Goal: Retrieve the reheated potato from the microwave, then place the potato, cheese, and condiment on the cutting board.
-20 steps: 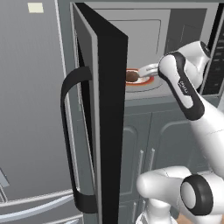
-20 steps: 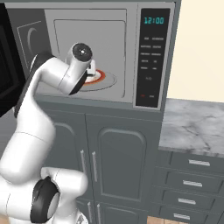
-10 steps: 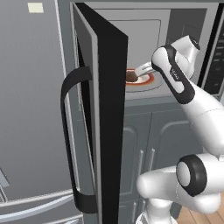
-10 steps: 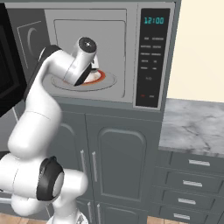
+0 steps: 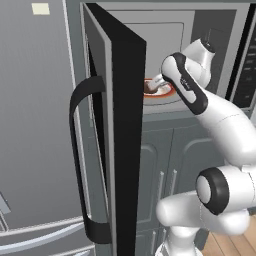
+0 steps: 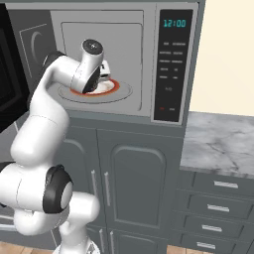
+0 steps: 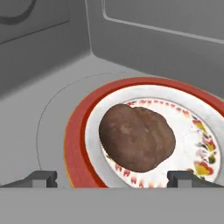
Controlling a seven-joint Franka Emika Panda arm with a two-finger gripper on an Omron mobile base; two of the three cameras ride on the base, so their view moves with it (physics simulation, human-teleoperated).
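Inside, potato [image 7: 137,137] sits left of mid-plate [image 7: 78,144], beyond the spread fingers [image 7: 41,178].

potato [image 7: 137,137]: brown lump, resting left of centre on the red-rimmed plate [image 7: 78,144] inside the microwave [image 6: 168,59]; door swung open.

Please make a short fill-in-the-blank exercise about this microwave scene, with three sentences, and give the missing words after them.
1. The potato lies on a round plate with a ____ rim.
2. The door of the microwave stands ____.
3. The gripper has its jaws ____, the tips still short of the potato, not closed on it.

Missing words: red; open; open
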